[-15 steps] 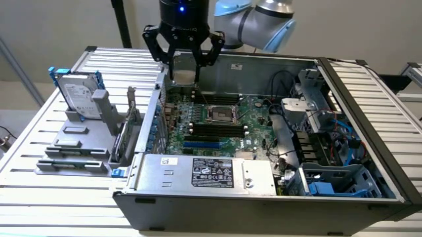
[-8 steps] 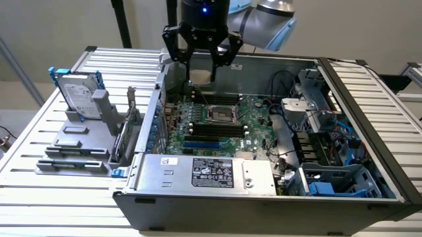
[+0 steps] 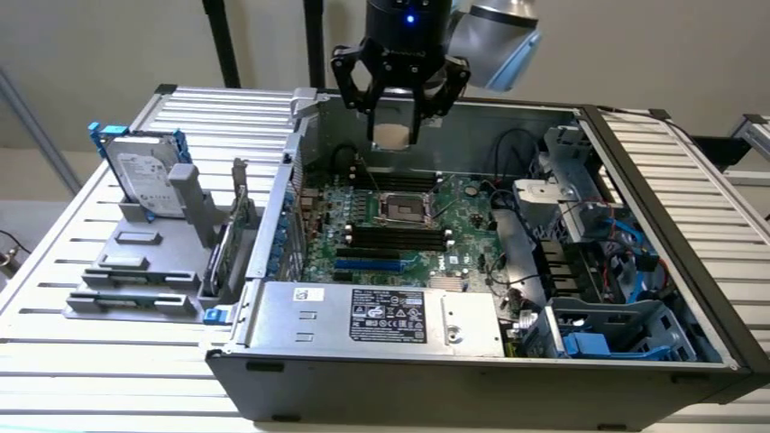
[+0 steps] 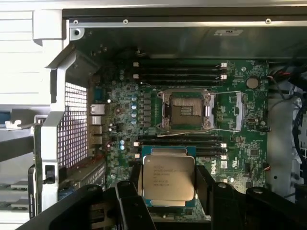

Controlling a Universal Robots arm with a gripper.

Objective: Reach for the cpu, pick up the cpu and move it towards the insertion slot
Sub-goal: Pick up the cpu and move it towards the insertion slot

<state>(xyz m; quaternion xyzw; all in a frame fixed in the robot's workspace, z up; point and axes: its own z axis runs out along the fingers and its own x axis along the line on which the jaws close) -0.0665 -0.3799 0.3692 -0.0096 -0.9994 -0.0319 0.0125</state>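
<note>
Silver chip: I see the cpu (image 4: 169, 178) held up in the air, over the green board (image 3: 463, 212).
Fingers: my gripper (image 3: 398, 133) is pinching the chip on two sides.
Slot: the insertion slot (image 4: 187, 110) sits below, not touching the chip.
Box: open computer case (image 3: 673, 216) on the slatted table (image 3: 72, 361).

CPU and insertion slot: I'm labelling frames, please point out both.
cpu (image 4: 169, 178), wrist view, middle of its metal top, held in the end effector.
insertion slot (image 4: 187, 109), wrist view, its dark centre.
</note>
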